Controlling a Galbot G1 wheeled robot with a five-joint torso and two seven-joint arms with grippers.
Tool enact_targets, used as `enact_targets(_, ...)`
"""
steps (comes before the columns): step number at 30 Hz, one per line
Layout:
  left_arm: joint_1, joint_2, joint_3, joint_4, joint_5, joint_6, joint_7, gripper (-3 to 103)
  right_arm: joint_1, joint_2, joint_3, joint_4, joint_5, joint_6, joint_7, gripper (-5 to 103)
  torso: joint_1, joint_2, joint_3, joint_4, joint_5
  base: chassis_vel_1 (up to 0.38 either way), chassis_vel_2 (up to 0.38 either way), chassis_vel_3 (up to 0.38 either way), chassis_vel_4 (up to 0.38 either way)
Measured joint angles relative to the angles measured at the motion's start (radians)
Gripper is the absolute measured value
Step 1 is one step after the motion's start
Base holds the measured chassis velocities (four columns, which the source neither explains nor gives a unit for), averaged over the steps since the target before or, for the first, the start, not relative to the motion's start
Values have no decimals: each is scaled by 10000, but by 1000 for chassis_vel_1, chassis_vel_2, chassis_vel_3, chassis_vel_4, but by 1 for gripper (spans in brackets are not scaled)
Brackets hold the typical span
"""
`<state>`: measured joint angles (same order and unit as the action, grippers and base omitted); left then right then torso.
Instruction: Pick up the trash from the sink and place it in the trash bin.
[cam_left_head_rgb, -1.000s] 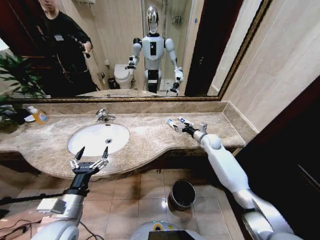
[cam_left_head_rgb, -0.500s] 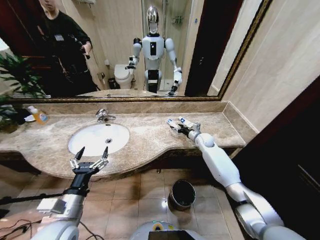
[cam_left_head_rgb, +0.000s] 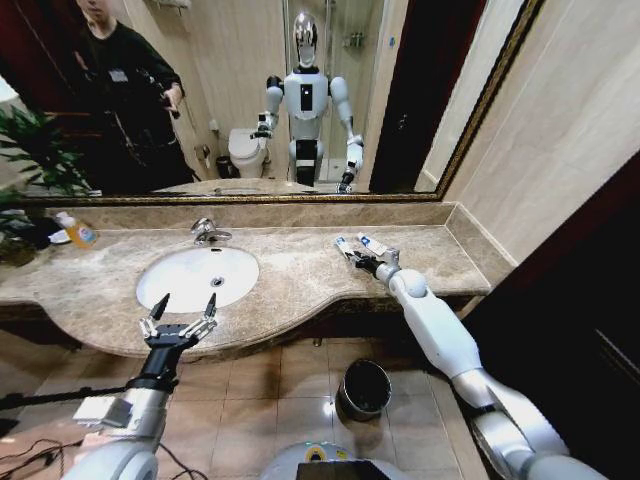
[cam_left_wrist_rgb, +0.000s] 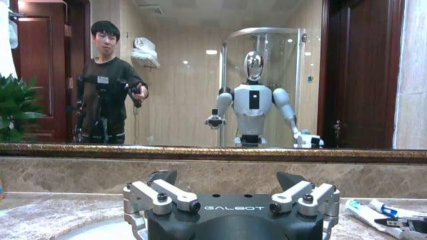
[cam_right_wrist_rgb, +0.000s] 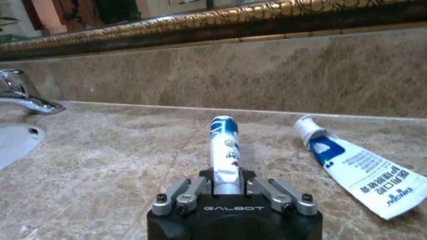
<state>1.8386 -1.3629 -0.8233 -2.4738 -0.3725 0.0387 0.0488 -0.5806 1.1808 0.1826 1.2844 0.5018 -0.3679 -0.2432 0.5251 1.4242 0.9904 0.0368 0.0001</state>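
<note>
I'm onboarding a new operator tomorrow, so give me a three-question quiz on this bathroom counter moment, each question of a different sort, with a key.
1. True or false: the right gripper is shut on a small white tube with blue marks.
2. Where does the second white-and-blue tube lie? A) in the white oval sink B) on the beige marble countertop C) in the small round dark trash bin
3. Fill in: the left gripper hovers open at the counter's front edge, before the ____.

Key: 1 true; 2 B; 3 sink.
</note>
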Motion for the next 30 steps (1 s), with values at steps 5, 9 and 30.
enact_targets(5, 0, 0, 0, 0, 0, 0, 0, 100, -282, -157, -12, 944, 353, -145, 693, 22, 0, 0, 0, 1, -1, 0, 0, 0, 0)
enact_targets(9, 0, 0, 0, 0, 0, 0, 1, 100, -904, -518, 374, 2374, 841, -250, 1023, 22, -1, 0, -2, 0, -4, 0, 0, 0, 0)
enact_targets(30, 0, 0, 0, 0, 0, 0, 0, 100, -7016, -1739, 3603, 7030, 720, 261, 1007, 22, -1, 0, -2, 0, -2, 0, 0, 0, 0)
